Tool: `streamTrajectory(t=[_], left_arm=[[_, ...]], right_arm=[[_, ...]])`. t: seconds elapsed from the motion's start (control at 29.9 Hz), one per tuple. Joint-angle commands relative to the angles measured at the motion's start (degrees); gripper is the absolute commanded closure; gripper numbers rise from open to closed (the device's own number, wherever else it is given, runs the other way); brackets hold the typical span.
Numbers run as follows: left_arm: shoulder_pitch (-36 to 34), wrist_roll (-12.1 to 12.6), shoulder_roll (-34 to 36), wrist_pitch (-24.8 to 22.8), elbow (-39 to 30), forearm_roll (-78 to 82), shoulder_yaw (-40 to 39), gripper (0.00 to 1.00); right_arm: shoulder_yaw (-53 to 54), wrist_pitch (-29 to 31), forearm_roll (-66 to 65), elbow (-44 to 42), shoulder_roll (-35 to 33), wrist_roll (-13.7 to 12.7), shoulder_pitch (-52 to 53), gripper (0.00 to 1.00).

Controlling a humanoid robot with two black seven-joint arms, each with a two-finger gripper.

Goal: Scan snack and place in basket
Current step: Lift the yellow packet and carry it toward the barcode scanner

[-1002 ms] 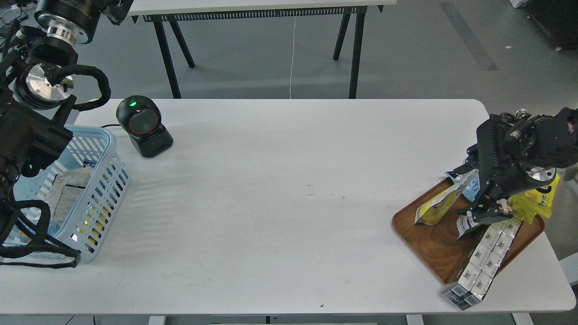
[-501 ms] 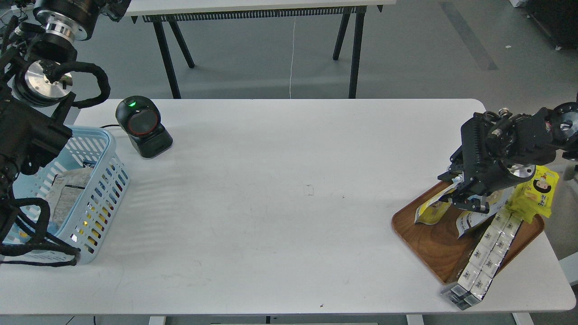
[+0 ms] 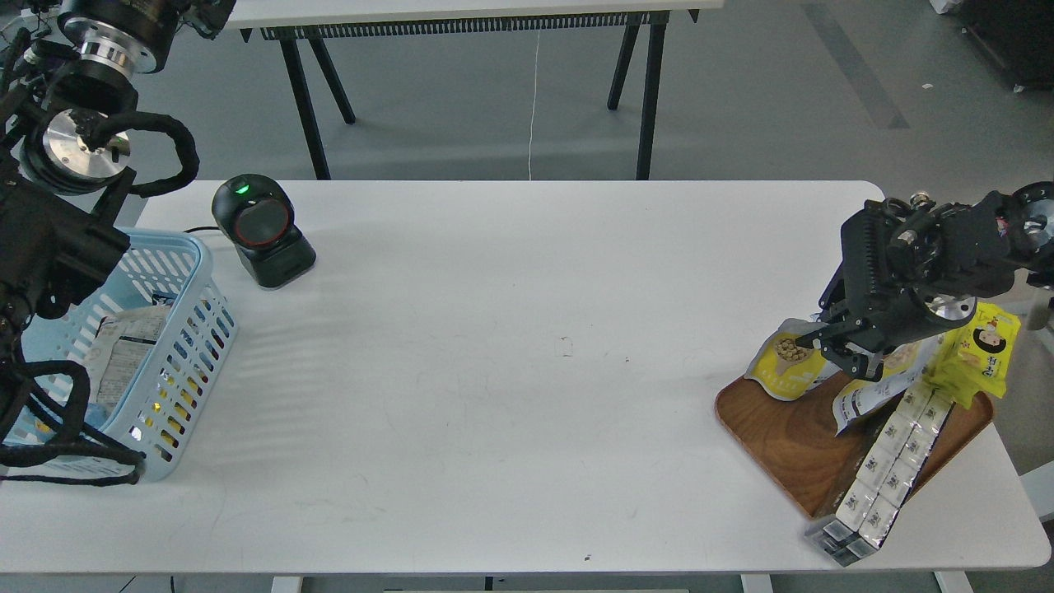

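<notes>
Right gripper [image 3: 833, 344] clamps snack [image 3: 786, 360] above tray [image 3: 782, 428] edge | packets [image 3: 881, 469] and yellow pack [image 3: 980, 354] crowd behind | basket [image 3: 177, 329] far left beside scanner [image 3: 259, 231] | left gripper unseen

The right tool [image 3: 832, 344] grips a yellow snack pouch [image 3: 786, 362] above the wooden tray [image 3: 790, 436] on a white desk [image 3: 510, 329]; barcode scanner [image 3: 259, 231] and blue basket [image 3: 177, 329] sit far left.
</notes>
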Motion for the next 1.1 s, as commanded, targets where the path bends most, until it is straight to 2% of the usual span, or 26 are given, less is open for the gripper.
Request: streamTrajectory(t=[0.0,0.33,0.53,0.73,1.07], left_arm=[[-0.06,0.05,0.05,0.00,-0.09,0.00,0.00,0.00],[-0.59,0.14,-0.12,0.00,-0.09,0.00,0.00,0.00],[-0.76,0.23,-0.30,0.00,-0.09,0.00,0.00,0.00],[-0.76,0.14,-0.39,0.00,-0.09,0.00,0.09,0.00],[-0.67,0.14,-0.21,0.00,-0.09,0.00,0.09,0.00]], right_arm=[[2.61,-0.04,0.17,0.25,-2.21,0.00,1.55,1.00],[16.23,1.45,0.70,0.16,-1.96,0.00,1.29,1.00],[22.12,2.68,0.96,-1.77,2.69,0.00,-0.46,1.00],[26.96,5.23,0.96,-6.51,11.65,0.00,-4.51,1.00],[28.98,5.32,3.24,-19.61,28.62,0.00,-8.11,1.00]])
